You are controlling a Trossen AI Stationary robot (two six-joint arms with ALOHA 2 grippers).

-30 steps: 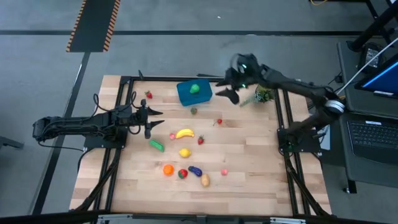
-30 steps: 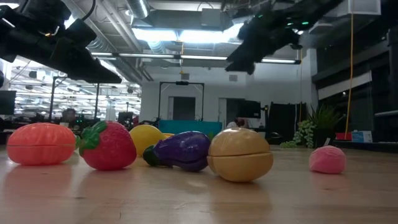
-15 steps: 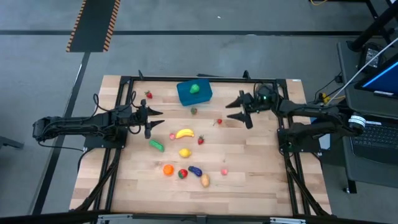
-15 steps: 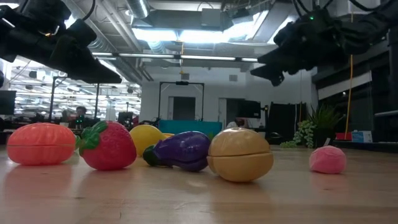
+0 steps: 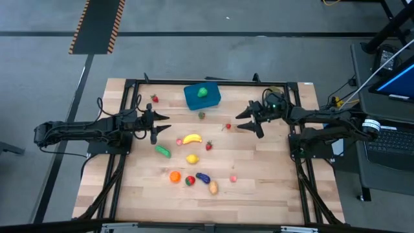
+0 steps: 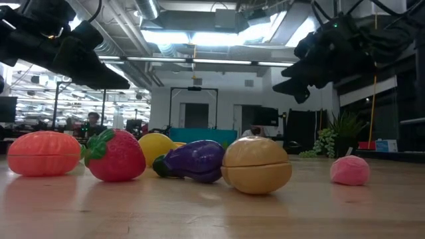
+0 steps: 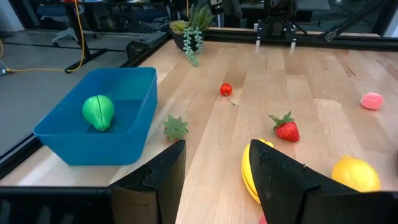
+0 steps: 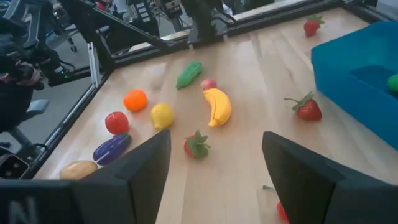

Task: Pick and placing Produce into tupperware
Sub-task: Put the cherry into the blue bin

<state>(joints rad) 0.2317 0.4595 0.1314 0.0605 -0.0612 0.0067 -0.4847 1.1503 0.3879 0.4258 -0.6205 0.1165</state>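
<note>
With its jaws apart and empty above the desk [image 5: 259, 162], the right gripper [image 5: 246, 120] risks knocking the small red piece [image 5: 228, 126] just beside it rolling away from the blue tupperware [image 5: 202, 96], while the left gripper [image 5: 158, 124] waits open near the banana [image 5: 191, 138].

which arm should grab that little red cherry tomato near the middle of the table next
Probably the right. Its open gripper hangs just beside the cherry tomato; the left gripper, also open, waits across the table by the banana.

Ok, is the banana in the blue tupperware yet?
No. In the high view the banana lies on the bare table, apart from the tupperware, which holds only one green piece.
</note>
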